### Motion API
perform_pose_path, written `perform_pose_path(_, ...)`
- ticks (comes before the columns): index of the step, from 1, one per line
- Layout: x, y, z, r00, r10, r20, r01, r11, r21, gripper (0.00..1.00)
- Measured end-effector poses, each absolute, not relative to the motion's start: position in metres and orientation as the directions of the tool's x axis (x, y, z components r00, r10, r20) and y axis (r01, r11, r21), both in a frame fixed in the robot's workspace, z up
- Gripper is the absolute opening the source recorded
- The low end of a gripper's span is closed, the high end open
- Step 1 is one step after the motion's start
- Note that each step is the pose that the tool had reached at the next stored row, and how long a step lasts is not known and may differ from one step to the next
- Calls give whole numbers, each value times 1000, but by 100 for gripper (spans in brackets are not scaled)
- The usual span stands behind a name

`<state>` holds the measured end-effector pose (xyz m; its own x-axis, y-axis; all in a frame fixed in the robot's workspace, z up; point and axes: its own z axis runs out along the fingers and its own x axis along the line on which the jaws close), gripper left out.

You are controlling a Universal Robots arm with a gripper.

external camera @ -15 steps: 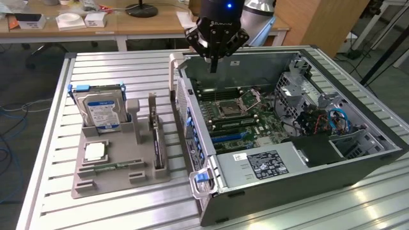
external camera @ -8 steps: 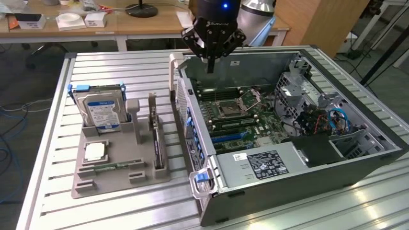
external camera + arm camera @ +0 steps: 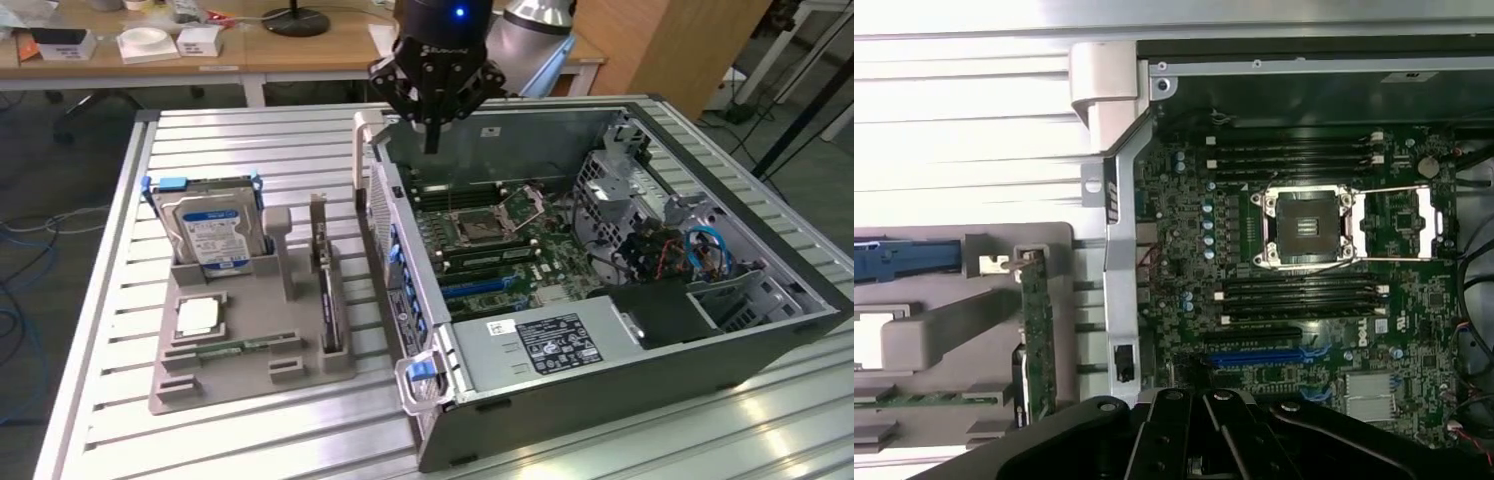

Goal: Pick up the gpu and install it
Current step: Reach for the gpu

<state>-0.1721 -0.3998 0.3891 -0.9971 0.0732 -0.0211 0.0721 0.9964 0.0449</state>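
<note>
Background: wooden desks with small white boxes and a black lamp base stand behind the work area; cables lie on the floor at the exterior view's left.
Tabletop point(image 3: 227, 140): slatted aluminium, carrying a grey parts holder and an open computer case side by side.
Computer case point(image 3: 747, 350): lies on its side with the panel off, the motherboard point(image 3: 521, 250) exposed and facing up.
Motherboard detail: an empty CPU socket point(image 3: 1301, 228) with its metal frame sits between rows of memory slots; a blue expansion slot point(image 3: 1259, 356) runs below it in the wrist view.
Power supply point(image 3: 554, 345): grey box with a white label, at the near end of the case in the exterior view.
Parts holder point(image 3: 254, 375): grey moulded tray just beside the case, on the exterior view's left.
Hard drive point(image 3: 211, 232): blue-and-white label, standing upright at the far end of the holder.
Processor chip point(image 3: 198, 316): lying flat in a recess of the holder.
Memory stick point(image 3: 234, 348): narrow and green, lying near the holder's near end.
Gpu point(image 3: 324, 290): standing on its long edge in the holder's slot on the side nearest the case, untouched and well apart from the end effector.
End effector point(image 3: 433, 140): black, hanging above the far end of the case, fingers clenched together with nothing between them.
</note>
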Motion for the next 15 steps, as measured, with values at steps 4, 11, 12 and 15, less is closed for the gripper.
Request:
perform_pose_path(4,-180,-401,389,-997,73,-21,72,996,45,11)
perform_pose_path(11,-190,-406,388,-997,73,-20,72,996,45,11)
perform_pose_path(12,-192,-406,388,-997,73,-20,72,996,45,11)
perform_pose_path(15,-200,-406,387,-997,73,-20,72,996,45,11)
